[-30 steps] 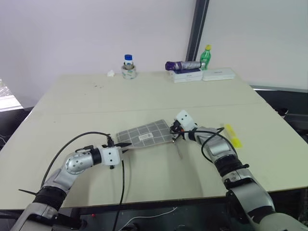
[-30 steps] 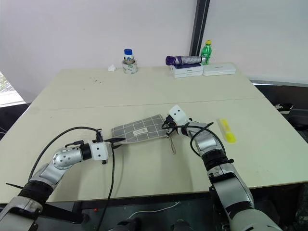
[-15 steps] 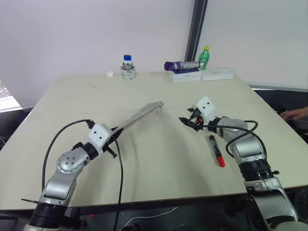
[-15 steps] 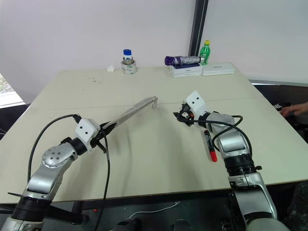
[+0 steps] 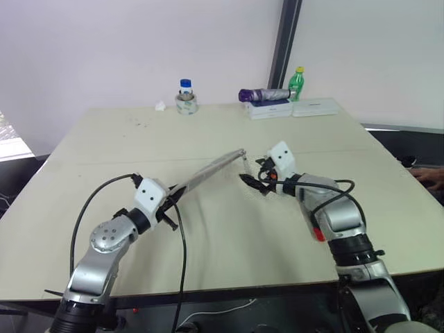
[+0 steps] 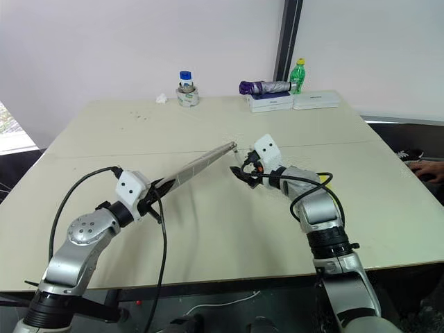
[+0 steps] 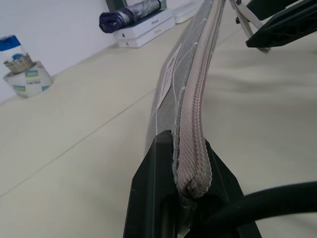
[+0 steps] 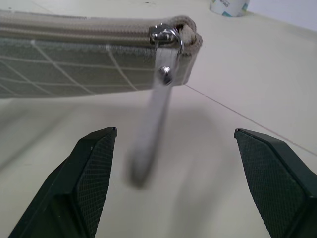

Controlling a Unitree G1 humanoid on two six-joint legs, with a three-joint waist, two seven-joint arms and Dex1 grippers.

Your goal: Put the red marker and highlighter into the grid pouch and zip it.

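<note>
- The grid pouch [image 6: 198,164] is raised off the desk [image 6: 208,229], edge-on, slanting up from the left pincer [image 6: 154,193] toward the right pincer [image 6: 244,171].
- In the left wrist view the zipper teeth look meshed along the whole visible top edge, and in the right wrist view the slider sits at the very end of the pouch. Judged from that, the pouch appears zipped shut.
- The red marker [image 5: 317,231] lies on the desk, partly hidden behind the right forearm. That suggests it is not in the pouch, so this step looks undone.
- The highlighter is not inside the pouch; it lies on the desk, mostly hidden behind the right arm.
- Likely left to do: reopen the pouch, put the marker and the highlighter in, and zip again.
- The left pincer is pressed together, pinching the pouch's near end at the zipper edge.
- The right pincer is spread wide and holds nothing. The zipper pull loop [image 8: 151,134] dangles from the slider between its two fingers without touching either.
</note>
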